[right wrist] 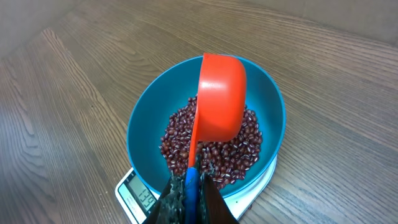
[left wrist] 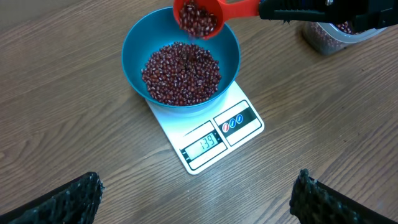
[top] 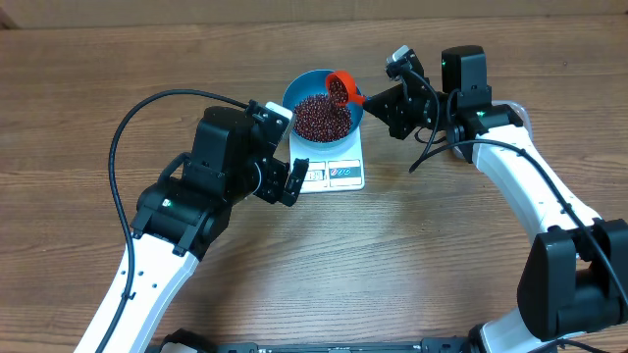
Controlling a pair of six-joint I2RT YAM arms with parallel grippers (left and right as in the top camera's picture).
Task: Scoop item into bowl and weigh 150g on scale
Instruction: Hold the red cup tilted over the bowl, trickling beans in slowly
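Note:
The blue bowl [top: 293,91] stands on the white scale [top: 336,174] and holds a heap of dark red beans [top: 322,119]. The scale's display [left wrist: 202,144] reads 139. My right gripper [top: 379,101] is shut on the handle of an orange-red scoop [top: 341,87]. The scoop is tipped over the bowl's far right rim, with beans still in its cup [left wrist: 199,17]. In the right wrist view the scoop [right wrist: 221,93] hangs over the beans [right wrist: 244,147], and the right gripper [right wrist: 193,200] pinches its blue-tipped handle. My left gripper [left wrist: 199,200] is open over bare table, just left of the scale.
A clear tub [left wrist: 333,36] with more beans stands behind and right of the scale, partly hidden by the right arm. A black cable [top: 128,127] loops over the table at the left. Wood tabletop surrounds the scale.

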